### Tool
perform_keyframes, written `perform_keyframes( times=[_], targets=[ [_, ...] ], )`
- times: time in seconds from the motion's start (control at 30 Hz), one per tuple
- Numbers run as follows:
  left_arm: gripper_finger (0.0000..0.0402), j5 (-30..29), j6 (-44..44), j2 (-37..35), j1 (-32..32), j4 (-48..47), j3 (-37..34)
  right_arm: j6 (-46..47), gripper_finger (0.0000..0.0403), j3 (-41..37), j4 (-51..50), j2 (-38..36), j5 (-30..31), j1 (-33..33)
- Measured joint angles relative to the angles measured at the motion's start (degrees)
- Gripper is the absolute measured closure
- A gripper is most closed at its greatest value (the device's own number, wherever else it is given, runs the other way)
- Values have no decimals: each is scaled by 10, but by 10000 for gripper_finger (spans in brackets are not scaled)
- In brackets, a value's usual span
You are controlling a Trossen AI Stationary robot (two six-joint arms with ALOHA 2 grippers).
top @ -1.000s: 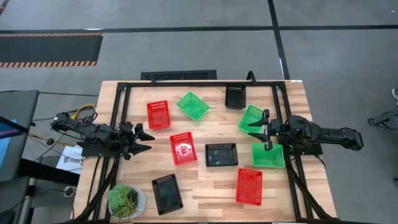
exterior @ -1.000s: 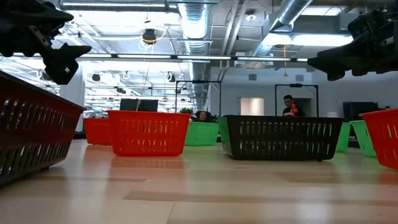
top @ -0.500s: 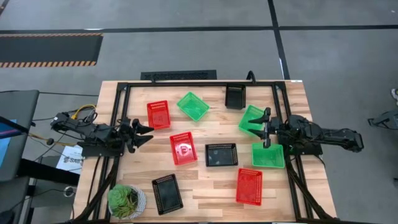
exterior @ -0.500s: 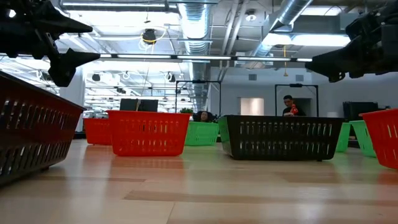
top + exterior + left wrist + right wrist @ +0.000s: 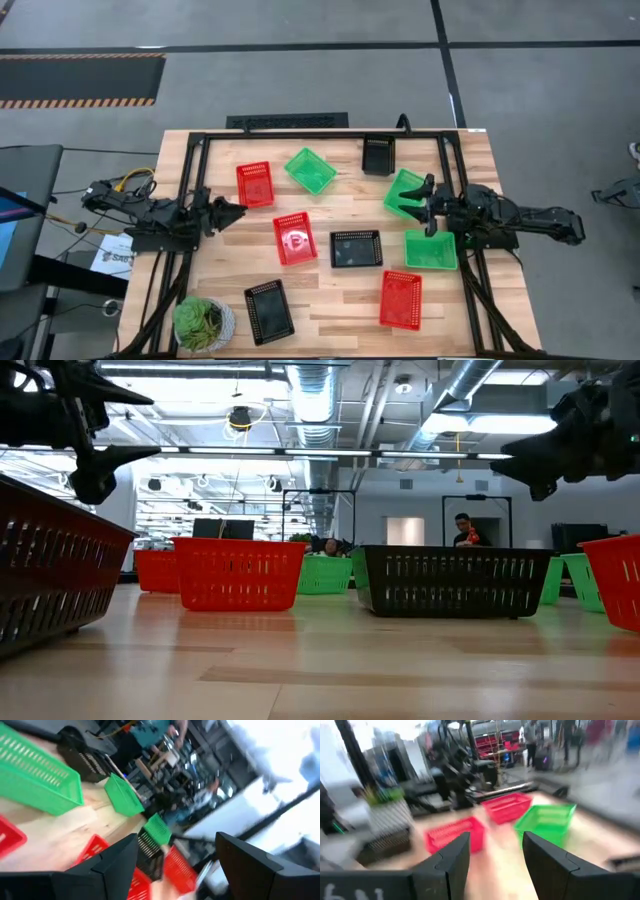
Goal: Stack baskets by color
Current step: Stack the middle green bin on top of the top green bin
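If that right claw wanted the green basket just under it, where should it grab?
Probably one thin side wall of the green basket, pinched over the rim from straight above. It sits flat with its mouth up and nothing inside, and the right gripper, fingers open, hovers nearby.

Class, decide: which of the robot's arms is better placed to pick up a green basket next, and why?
The right. Its open right gripper hangs between two green baskets at the table's right side, while the left gripper, also open, is beside a red basket.
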Motion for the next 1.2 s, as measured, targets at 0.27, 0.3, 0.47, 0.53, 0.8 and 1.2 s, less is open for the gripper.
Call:
perform_keyframes(
  times=[0.27, 0.3, 0.47, 0.53, 0.8, 1.2],
  targets=[
    [145, -90, -108, 0, 0, 20, 0, 283, 198, 1, 2, 0, 1, 10],
    [145, -91, -108, 0, 0, 21, 0, 304, 198, 1, 2, 0, 2, 8],
    [145, -94, -121, 0, 0, 28, 0, 322, 198, 1, -2, 0, 14, -1],
    [145, -95, -124, 0, 0, 27, 0, 322, 198, 2, -2, 0, 14, -3],
    [145, -120, -124, 0, 0, 23, 0, 399, 198, 2, -1, 0, 14, -3],
    [145, -248, -164, 0, 1, 120, 0, 446, 198, 2, 142, 0, 37, -5]
  ],
)
